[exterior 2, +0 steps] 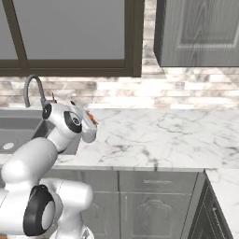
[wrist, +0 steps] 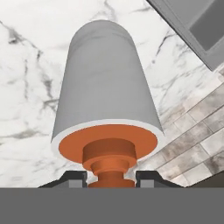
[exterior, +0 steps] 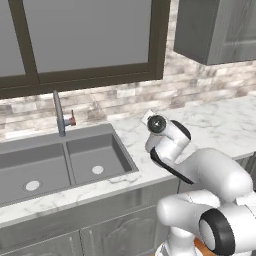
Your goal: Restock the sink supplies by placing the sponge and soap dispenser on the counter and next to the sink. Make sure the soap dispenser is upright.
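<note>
My gripper (wrist: 111, 177) is shut on the orange pump neck of the soap dispenser (wrist: 105, 87), a grey cylinder with an orange top that points away from the hand toward the white marble counter (wrist: 26, 87). A bit of the dispenser's orange top (exterior 2: 93, 119) peeks out beside the hand, just right of the sink (exterior 2: 18, 125). In the left base view the hand sits over the counter (exterior: 215, 125), right of the double-basin sink (exterior: 65, 160), and the arm's wrist hides the fingers. The sponge is out of view.
The curved faucet (exterior: 59, 112) with a red handle stands behind the sink. A stone-tile backsplash (exterior: 125, 97) and a dark-framed window (exterior: 85, 40) run along the back. A grey wall cabinet (exterior 2: 200, 32) hangs at the upper right. Marble counter (exterior 2: 163, 135) stretches to the right.
</note>
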Controlling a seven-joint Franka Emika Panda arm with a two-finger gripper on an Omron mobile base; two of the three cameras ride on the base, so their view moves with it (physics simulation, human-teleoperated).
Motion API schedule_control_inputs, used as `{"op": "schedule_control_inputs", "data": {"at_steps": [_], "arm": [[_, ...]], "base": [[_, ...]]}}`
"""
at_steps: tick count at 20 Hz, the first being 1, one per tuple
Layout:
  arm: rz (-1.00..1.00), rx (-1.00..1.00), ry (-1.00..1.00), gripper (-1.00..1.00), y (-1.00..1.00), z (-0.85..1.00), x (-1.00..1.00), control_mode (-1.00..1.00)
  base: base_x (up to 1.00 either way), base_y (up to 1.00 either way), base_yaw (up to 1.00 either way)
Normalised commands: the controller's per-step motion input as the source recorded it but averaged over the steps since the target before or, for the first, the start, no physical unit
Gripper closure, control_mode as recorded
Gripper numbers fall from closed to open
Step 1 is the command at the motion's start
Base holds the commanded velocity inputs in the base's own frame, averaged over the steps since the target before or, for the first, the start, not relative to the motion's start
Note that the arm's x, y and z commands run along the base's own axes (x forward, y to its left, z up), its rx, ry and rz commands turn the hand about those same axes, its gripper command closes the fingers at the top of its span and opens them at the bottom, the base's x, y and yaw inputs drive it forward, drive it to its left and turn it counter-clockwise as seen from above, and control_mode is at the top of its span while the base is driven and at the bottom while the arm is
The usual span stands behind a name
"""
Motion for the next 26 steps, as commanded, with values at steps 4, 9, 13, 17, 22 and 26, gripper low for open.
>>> {"op": "schedule_control_inputs", "data": {"at_steps": [4,9,13,17,22,26], "arm": [[-0.06,-0.09,0.05,1.00,0.15,0.00,0.46,-1.00],[-0.07,-0.05,0.04,1.00,0.06,0.00,0.41,-1.00],[-0.07,-0.05,0.01,1.00,0.09,0.00,0.35,-1.00],[-0.07,-0.08,0.00,1.00,0.27,-0.01,0.04,-1.00],[-0.06,-0.08,0.00,1.00,0.31,-0.13,0.05,-1.00],[-0.02,-0.04,0.00,1.00,0.02,-0.30,0.26,-1.00]], "base": [[0.00,0.00,0.00],[0.00,0.00,0.00],[0.00,0.00,0.00],[0.00,0.00,0.00],[0.00,0.00,0.00],[0.00,0.00,0.00]]}}
